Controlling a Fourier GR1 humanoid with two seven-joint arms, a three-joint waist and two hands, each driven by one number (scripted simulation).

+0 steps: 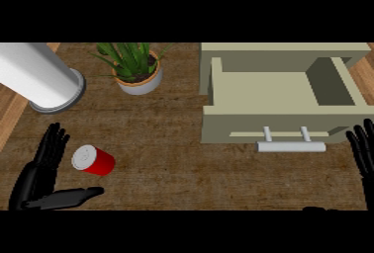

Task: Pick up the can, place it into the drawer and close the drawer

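Looking down from my head, I am seeing the can [93, 160] standing upright on the brown counter [182, 163], toward the lower left. It is a short red cylinder, and its pale silver lid is facing up. My left hand [42, 170] is sitting just beside it, fingers straight and thumb spread out below the can, grasping nothing. My right hand [362, 148] is resting open at the right edge, fingers up. The beige drawer [281, 94] is standing pulled out at the upper right, its metal handle [291, 146] facing me. A potted plant [136, 66] and a white cylinder [40, 76] are standing at the back left.
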